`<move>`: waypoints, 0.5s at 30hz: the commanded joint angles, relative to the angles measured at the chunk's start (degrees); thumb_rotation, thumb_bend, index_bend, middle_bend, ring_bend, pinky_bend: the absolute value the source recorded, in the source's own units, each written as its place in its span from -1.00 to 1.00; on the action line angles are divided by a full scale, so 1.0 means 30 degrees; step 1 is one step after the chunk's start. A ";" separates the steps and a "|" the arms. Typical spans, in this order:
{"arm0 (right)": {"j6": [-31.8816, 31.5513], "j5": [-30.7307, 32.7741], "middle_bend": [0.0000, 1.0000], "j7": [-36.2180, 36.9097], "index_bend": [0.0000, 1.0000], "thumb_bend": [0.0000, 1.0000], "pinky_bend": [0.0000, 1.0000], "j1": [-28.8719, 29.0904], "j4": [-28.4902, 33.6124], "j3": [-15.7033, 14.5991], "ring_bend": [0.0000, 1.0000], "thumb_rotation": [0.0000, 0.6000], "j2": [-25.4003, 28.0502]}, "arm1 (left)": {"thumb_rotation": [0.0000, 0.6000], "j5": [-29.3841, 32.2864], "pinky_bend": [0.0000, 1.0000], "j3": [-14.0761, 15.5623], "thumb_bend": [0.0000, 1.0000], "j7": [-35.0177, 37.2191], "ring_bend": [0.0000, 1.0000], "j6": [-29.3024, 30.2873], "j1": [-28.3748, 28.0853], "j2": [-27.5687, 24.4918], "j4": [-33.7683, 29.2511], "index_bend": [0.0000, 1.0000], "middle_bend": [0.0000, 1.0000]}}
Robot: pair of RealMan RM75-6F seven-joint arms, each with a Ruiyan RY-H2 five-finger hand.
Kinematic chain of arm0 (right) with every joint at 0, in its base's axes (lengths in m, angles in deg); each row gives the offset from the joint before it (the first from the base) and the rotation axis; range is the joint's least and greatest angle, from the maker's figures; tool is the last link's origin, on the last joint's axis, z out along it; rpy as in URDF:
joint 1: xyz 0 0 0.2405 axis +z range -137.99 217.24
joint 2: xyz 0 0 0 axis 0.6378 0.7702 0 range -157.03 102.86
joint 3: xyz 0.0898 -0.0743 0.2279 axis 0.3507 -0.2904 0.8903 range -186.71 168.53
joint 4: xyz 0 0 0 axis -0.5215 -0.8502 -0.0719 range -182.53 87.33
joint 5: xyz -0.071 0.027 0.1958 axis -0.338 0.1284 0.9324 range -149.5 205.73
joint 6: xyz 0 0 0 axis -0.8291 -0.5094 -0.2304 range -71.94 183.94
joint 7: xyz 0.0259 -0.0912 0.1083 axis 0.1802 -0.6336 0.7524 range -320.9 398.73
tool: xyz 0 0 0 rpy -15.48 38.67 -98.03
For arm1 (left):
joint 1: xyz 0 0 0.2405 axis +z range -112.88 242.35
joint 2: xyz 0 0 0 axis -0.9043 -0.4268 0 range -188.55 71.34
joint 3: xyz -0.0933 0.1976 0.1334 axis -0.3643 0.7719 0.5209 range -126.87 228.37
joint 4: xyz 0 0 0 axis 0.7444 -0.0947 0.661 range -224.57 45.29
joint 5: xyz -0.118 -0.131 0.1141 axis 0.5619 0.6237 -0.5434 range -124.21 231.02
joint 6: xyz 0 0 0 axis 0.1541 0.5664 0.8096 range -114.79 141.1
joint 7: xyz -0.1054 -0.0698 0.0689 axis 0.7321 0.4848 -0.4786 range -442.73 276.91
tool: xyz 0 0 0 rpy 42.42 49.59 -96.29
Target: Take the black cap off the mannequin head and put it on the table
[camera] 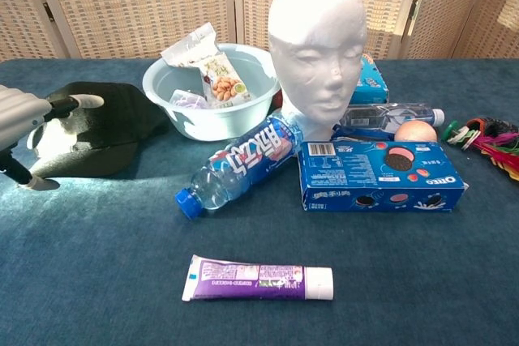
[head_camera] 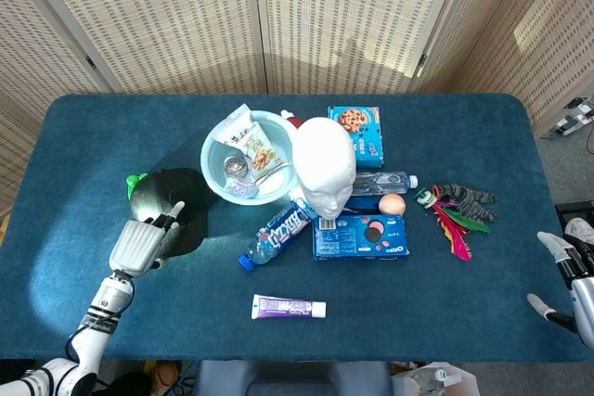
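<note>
The black cap point(head_camera: 174, 213) lies flat on the blue worktop point(head_camera: 111, 136), just left of the pale blue basin point(head_camera: 215, 146) and well apart from the bare white mannequin head point(head_camera: 324, 166), which stands upright near the middle. The left hand point(head_camera: 139, 245) sits at the cap's near edge with its fingers point(camera: 83, 101) spread apart; they reach over the cap's brim, and in the chest view they appear to hold nothing, though whether a fingertip touches the fabric is hard to tell. The right hand point(head_camera: 568, 271) hangs at the far right edge of the worktop, fingers apart and empty. Snack packets point(camera: 212, 70) lean inside the basin. A plastic bottle with a blue label point(camera: 240, 164) lies on its side between the basin and the head, touching the head's base. A blue cookie box point(camera: 379, 174) lies in front of the head, with a clear bottle point(camera: 388, 116) and a peach-coloured ball point(camera: 415, 131) behind it. A purple toothpaste tube point(camera: 258, 278) lies nearest the front edge.
</note>
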 commanded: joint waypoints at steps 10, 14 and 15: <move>0.0141 0.0021 -0.56 -0.0029 -0.69 -0.79 -0.59 0.0109 0.0016 0.0032 -0.71 1.00 -0.0017 | 1.00 0.2330 -0.11 -0.0127 -1.00 -0.2880 -0.95 0.0285 0.1209 -0.2195 -0.4233 -1.00 -1.00; 0.0238 0.0093 -0.56 -0.0040 -0.69 -0.79 -0.59 0.0129 0.0029 0.0024 -0.71 1.00 0.0008 | 1.00 0.2392 -0.12 -0.0312 -1.00 -0.1989 -0.95 0.1093 0.1734 -0.2614 -0.4724 -1.00 -1.00; 0.0268 0.0115 -0.56 -0.0034 -0.69 -0.79 -0.59 0.0137 0.0035 0.0023 -0.71 1.00 0.0014 | 1.00 0.2336 -0.12 -0.0332 -1.00 -0.1664 -0.94 0.1282 0.1863 -0.2699 -0.4763 -1.00 -1.00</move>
